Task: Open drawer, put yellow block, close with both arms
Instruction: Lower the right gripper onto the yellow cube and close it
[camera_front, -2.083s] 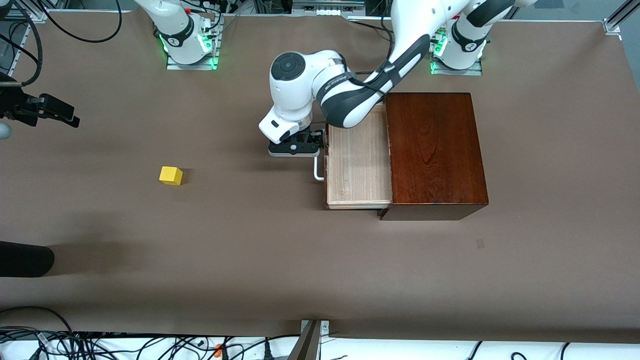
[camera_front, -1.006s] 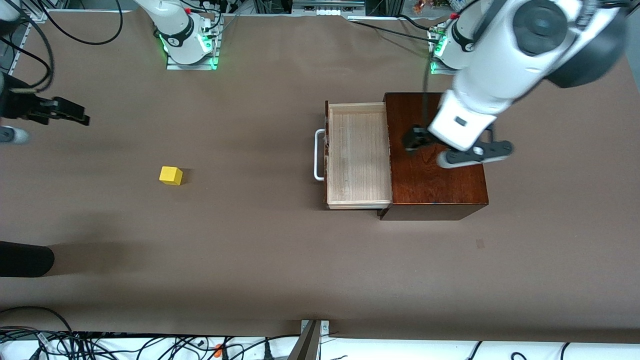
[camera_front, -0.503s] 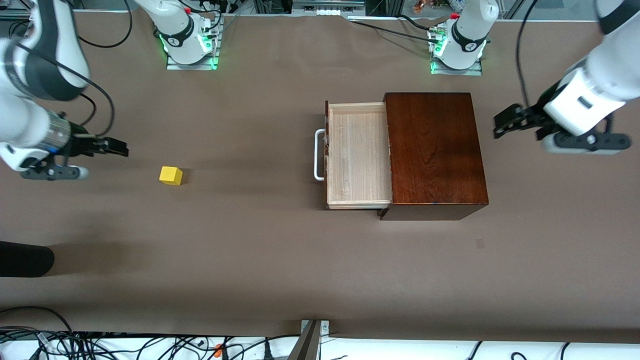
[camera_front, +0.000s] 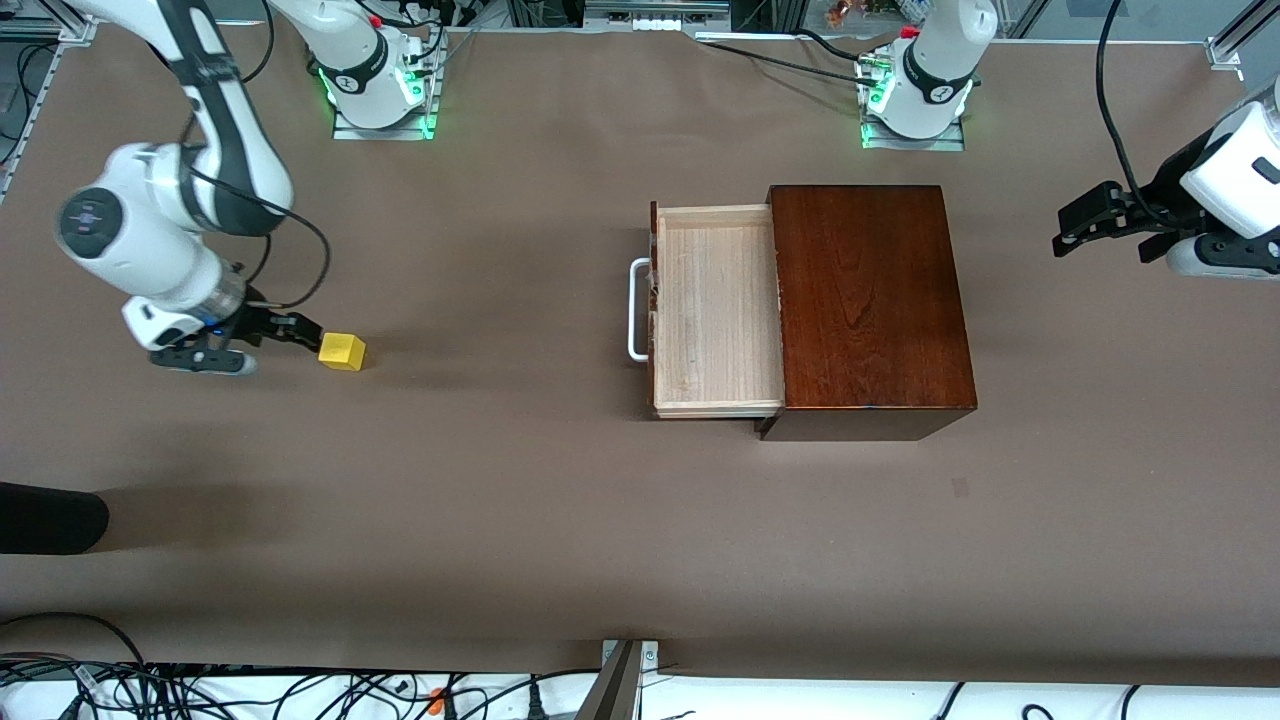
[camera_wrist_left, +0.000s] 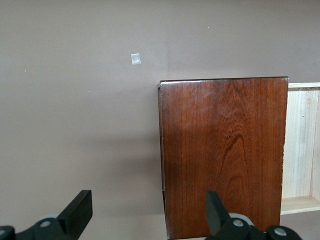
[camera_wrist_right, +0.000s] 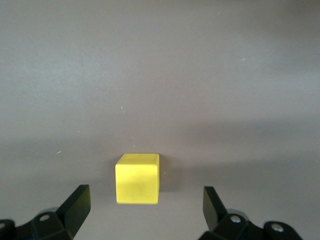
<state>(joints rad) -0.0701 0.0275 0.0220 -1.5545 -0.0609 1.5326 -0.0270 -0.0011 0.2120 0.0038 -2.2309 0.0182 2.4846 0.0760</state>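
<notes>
The drawer (camera_front: 715, 310) stands pulled out of the dark mahogany box (camera_front: 870, 300), its pale tray empty and its white handle (camera_front: 637, 310) free. The yellow block (camera_front: 342, 351) sits on the table toward the right arm's end. My right gripper (camera_front: 305, 332) is open and still well above the block, coming down. In the right wrist view the block (camera_wrist_right: 137, 178) lies just ahead of the gap of the open gripper (camera_wrist_right: 145, 207), untouched. My left gripper (camera_front: 1075, 228) is open and empty over the table at the left arm's end. Its wrist view shows the gripper (camera_wrist_left: 147, 215), the box (camera_wrist_left: 225, 155) and part of the tray (camera_wrist_left: 300, 145).
A dark rounded object (camera_front: 50, 518) lies at the table's edge at the right arm's end, nearer the camera than the block. Cables (camera_front: 300, 690) run along the near edge. A small pale mark (camera_front: 960, 487) is on the mat near the box.
My left arm left the drawer handle, swung across the box and out to its end of the table. My right arm came down toward the yellow block. The drawer stayed open.
</notes>
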